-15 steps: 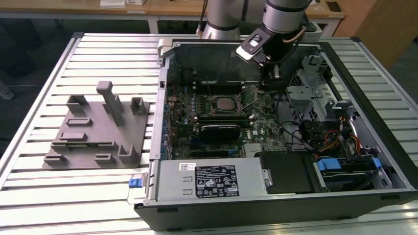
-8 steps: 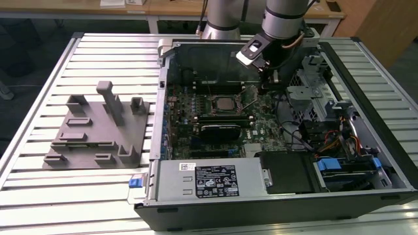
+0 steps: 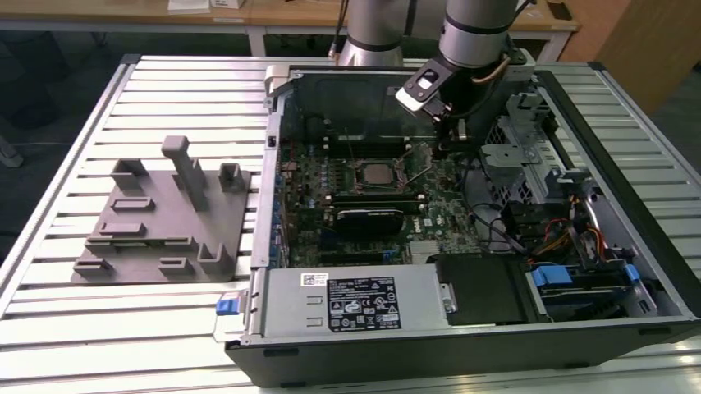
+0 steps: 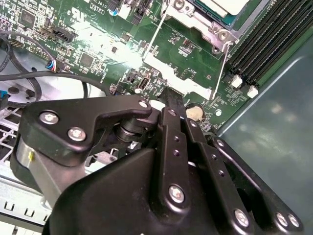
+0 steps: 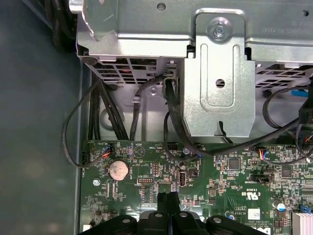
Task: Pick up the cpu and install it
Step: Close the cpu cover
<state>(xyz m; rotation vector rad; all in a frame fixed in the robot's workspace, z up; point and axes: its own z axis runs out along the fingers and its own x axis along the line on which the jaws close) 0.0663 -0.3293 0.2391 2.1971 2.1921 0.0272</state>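
Where the gripper [image 5: 168, 198] reaches into the open computer case [image 3: 460, 349], its two black fingers [image 4: 172, 105] lie pressed together, with nothing visible between them. In both wrist views the tips hang close above the green motherboard [image 5: 222, 169], near a round coin battery [image 5: 118, 170]; whether they touch the board cannot be told. In the second wrist view a thin metal retention frame [image 4: 188, 81] lies between the fingertips and the socket. The cpu [image 3: 378, 172] sits in that socket on the motherboard, apart from the gripper; the second wrist view shows its pale rim [image 4: 222, 6]. A perforated metal drive cage [image 5: 215, 98] with black cables stands beyond the board. Outside the case, toward the exterior view's left, a grey plastic fixture [image 3: 164, 222] rests on the slatted table [image 3: 66, 328].
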